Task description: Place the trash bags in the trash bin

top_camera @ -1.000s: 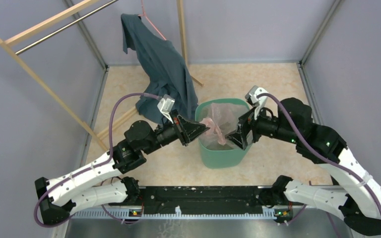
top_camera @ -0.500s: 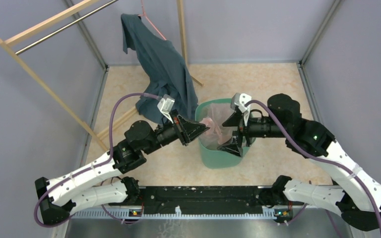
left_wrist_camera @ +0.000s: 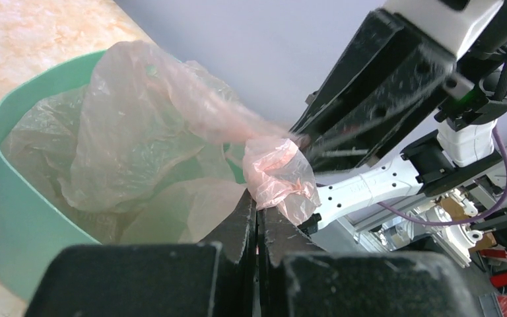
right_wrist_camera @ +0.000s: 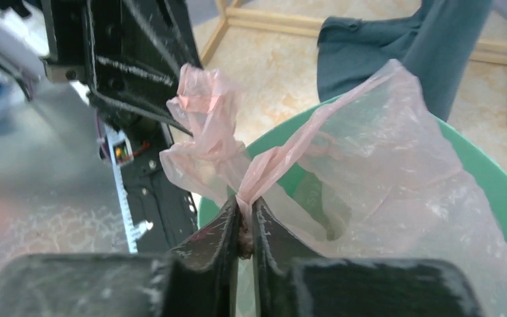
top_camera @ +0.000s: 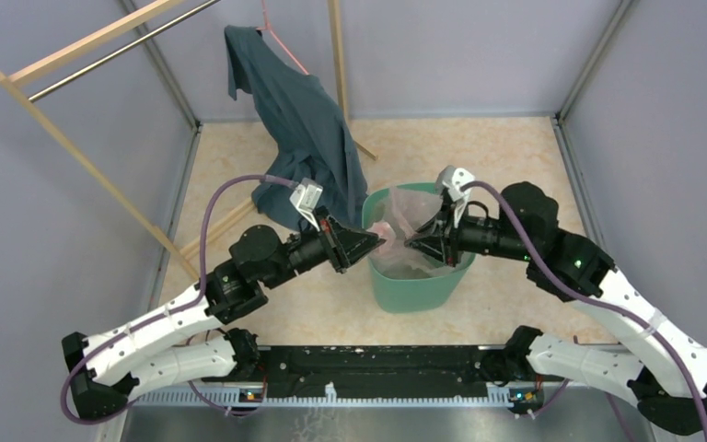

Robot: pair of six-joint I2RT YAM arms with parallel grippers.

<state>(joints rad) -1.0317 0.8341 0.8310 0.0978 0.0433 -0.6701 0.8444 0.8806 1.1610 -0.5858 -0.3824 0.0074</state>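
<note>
Although the pale pink trash bag (top_camera: 416, 210) already lay mostly inside the teal-green trash bin (top_camera: 421, 296), which stood near the middle of the worktop, I judged the job only partly done. My left gripper (left_wrist_camera: 257, 201) was clamped on a bunched corner of the film just above the rim, and my right gripper (right_wrist_camera: 244, 212) pinched a twisted fold close beside it. What remained, I reckoned, was opening the mouth over the rim or releasing it to settle. The blue-grey shirt (top_camera: 302, 120) hung toward the far edge, apart.
</note>
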